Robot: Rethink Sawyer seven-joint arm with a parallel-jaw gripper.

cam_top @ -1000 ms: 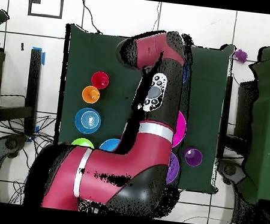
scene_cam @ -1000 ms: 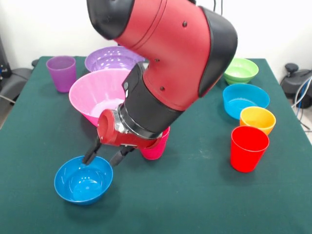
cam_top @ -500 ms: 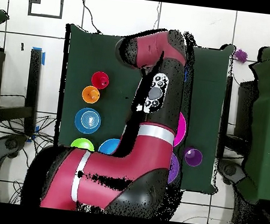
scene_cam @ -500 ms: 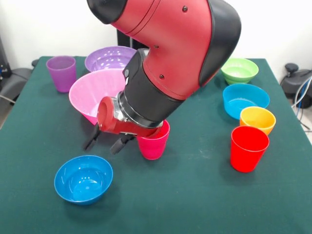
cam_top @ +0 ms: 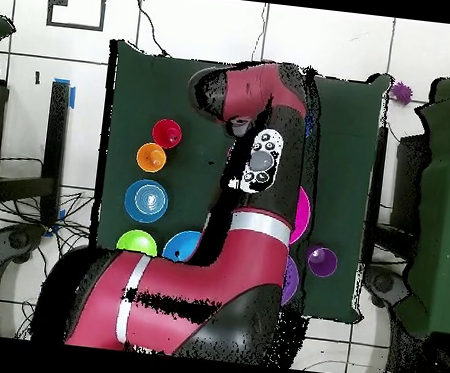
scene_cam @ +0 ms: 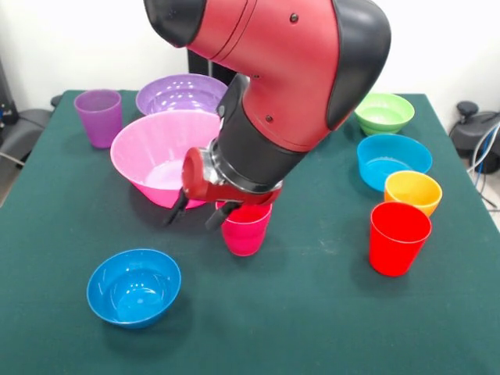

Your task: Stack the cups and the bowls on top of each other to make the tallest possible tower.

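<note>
My gripper (scene_cam: pixel 195 216) is open and empty. It hangs above the table in front of the huge pink bowl (scene_cam: pixel 156 155), just left of the magenta-pink cup (scene_cam: pixel 245 229). The large blue bowl (scene_cam: pixel 133 287) sits alone near the front left, apart from the gripper. The large purple bowl (scene_cam: pixel 178 92) stands behind the pink one, and the purple cup (scene_cam: pixel 99 117) is at the back left. The red cup (scene_cam: pixel 398 238), orange cup (scene_cam: pixel 412 191), cyan bowl (scene_cam: pixel 393 159) and green bowl (scene_cam: pixel 384 112) line the right side. In the overhead view the arm (cam_top: pixel 255 178) hides the gripper.
The overhead view shows another blue bowl (cam_top: pixel 182 244) beside the green bowl (cam_top: pixel 137 241); the arm hides it in the front view. The green table (scene_cam: pixel 312 312) has open cloth at the front centre and right.
The gripper has lifted away from the large blue bowl and moved back and to the right, towards the pink bowl and magenta cup. The blue bowl stays on the table.
</note>
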